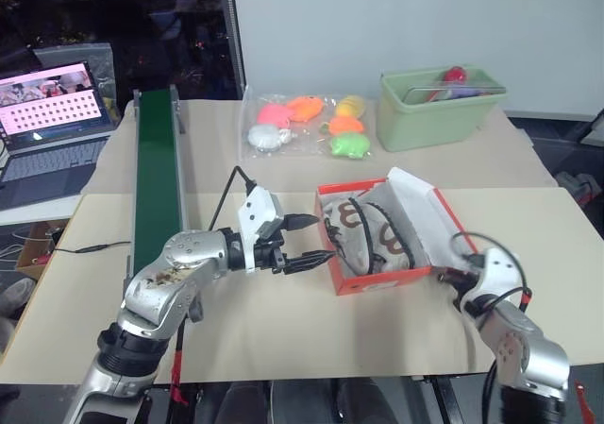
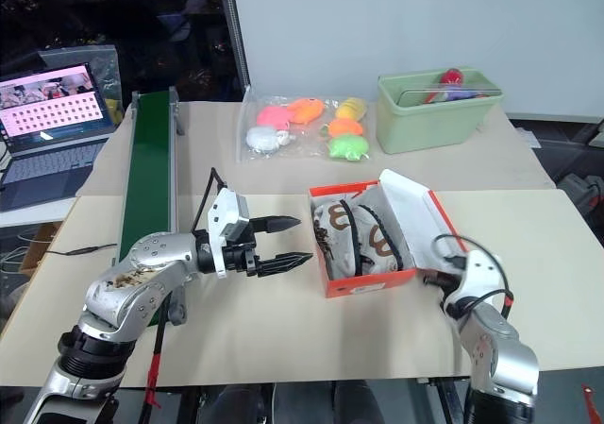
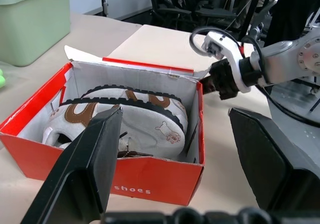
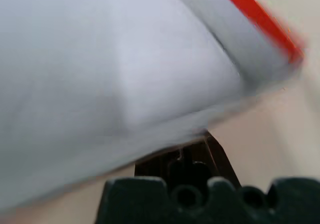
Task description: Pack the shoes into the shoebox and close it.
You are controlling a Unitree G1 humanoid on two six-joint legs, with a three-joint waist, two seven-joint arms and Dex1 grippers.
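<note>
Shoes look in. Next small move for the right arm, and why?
Probably push the lid up and over with the right gripper, which sits shut under the lid's outer side. Both shoes already lie inside the shoebox, the lid stands open, and the left gripper waits open at the other end.

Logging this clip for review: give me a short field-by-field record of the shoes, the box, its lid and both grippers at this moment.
shoes: both shoes lie inside the shoebox, on their sides, soles showing
shoebox: red shoebox on the table, open
lid: lid raised, leaning away to the robot's right, white inside showing
left gripper: left gripper open, holding nothing, level, pointing at the box's left wall
right gripper: right gripper shut, at the box's near right corner, under the lid's edge
task state: shoes packed, box not yet closed
</note>
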